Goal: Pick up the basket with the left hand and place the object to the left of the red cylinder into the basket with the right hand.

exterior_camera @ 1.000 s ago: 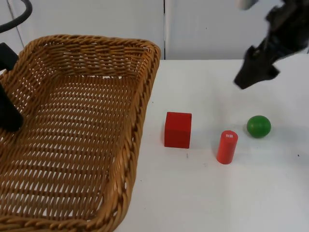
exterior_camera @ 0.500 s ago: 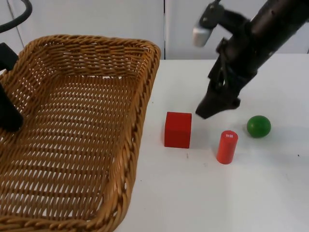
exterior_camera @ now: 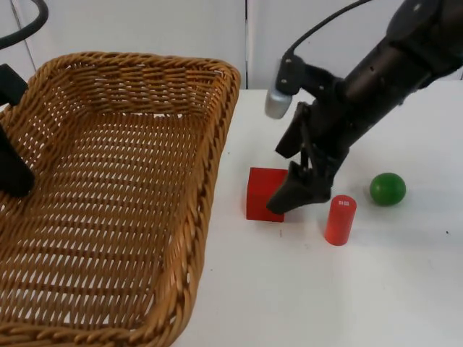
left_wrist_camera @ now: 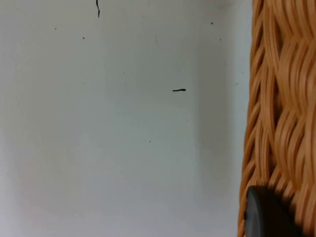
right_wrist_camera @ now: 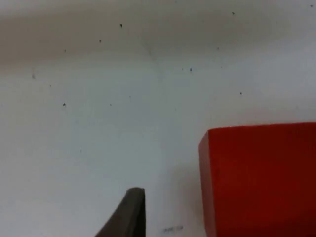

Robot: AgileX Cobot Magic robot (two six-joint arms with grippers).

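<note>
A large wicker basket (exterior_camera: 215,155) fills the left side of the top view, and my left gripper (exterior_camera: 13,172) is shut on its left rim. The basket's woven rim (left_wrist_camera: 279,98) runs along the left wrist view with a black fingertip (left_wrist_camera: 264,217) pressed on it. A red cube (exterior_camera: 260,189) lies left of the upright red cylinder (exterior_camera: 340,220). My right gripper (exterior_camera: 291,196) hangs low over the cube's right edge, between cube and cylinder, open. In the right wrist view the cube (right_wrist_camera: 261,177) is close, with one fingertip (right_wrist_camera: 131,212) beside it and a gap between them.
A green ball (exterior_camera: 388,189) rests to the right of the cylinder. The white table (exterior_camera: 311,289) ends at the grey wall (exterior_camera: 304,43) behind. The basket's right rim stands close to the cube's left side.
My right arm has swung down and leftward from the upper right, bringing its gripper to the red cube. The basket, left gripper, cube, cylinder and ball have stayed put.
</note>
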